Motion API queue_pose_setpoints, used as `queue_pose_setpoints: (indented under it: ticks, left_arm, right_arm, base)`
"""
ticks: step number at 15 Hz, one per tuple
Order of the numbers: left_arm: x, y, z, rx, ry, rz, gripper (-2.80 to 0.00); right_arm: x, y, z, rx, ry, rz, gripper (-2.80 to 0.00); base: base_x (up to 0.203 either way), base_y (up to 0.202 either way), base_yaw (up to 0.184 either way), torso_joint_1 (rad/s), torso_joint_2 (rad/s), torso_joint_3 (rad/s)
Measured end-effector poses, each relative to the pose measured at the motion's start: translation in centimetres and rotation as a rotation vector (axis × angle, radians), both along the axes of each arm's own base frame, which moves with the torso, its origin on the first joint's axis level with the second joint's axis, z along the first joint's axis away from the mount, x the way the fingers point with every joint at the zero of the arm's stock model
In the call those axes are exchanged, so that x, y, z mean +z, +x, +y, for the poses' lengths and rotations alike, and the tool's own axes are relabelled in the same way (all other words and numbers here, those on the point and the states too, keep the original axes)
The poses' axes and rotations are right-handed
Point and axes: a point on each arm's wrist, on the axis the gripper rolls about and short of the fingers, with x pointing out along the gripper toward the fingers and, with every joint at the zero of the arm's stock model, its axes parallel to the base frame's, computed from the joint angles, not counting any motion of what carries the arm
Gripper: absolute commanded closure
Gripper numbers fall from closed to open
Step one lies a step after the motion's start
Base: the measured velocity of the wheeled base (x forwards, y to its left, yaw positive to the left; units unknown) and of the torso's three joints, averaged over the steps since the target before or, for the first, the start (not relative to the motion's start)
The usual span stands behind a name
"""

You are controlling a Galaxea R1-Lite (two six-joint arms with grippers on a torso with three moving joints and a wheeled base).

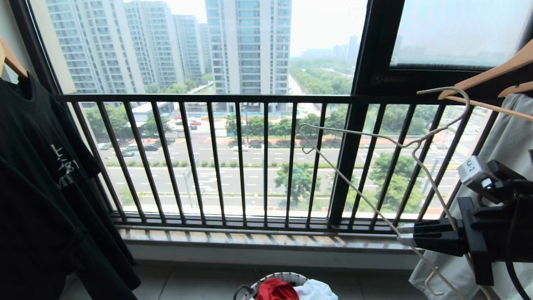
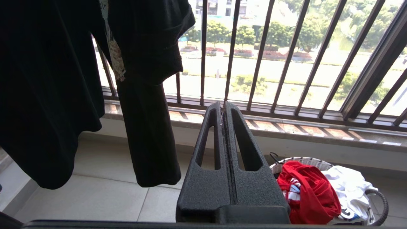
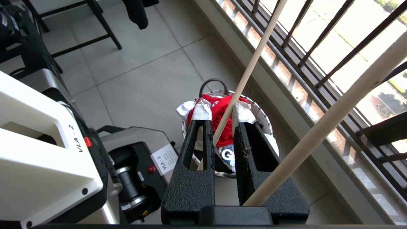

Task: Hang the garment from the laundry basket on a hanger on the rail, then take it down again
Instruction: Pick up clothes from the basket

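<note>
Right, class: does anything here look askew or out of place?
Yes. The white wire hanger is not on any rail: the right gripper grips its bottom bar, so it sits tilted in mid-air. The red T-shirt lies crumpled in the laundry basket beside a white garment.

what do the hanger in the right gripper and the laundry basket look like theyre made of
The hanger in the right gripper looks like thin wire with a matte off-white coating, probably plastic over metal: slim and evenly round. The laundry basket seems white woven mesh with a dark corded rim and handles.
</note>
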Motion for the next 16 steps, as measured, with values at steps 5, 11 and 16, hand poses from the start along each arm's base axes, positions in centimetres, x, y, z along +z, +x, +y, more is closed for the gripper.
queue_pose_setpoints:
  ticks: [5,11,16]
  left_arm:
    - [-0.01,0.0,0.0,0.0,0.0,0.0,0.0]
    - [0.0,0.0,0.0,0.0,0.0,0.0,0.0]
    - [0.0,0.0,0.0,0.0,0.0,0.0,0.0]
  right_arm:
    - [-0.04,-0.01,-0.01,0.0,0.0,0.001,0.0]
    - [-0.03,0.05,-0.03,-0.002,0.001,-0.009,0.0]
    - [-0.04,-0.13,-0.07,-0.004,0.003,-0.033,0.0]
  base:
    - [0.0,0.0,0.0,-0.227,0.54,0.306]
    - [0.0,0.0,0.0,-0.207,0.52,0.308]
    - [0.0,0.0,0.0,-0.181,0.49,0.309]
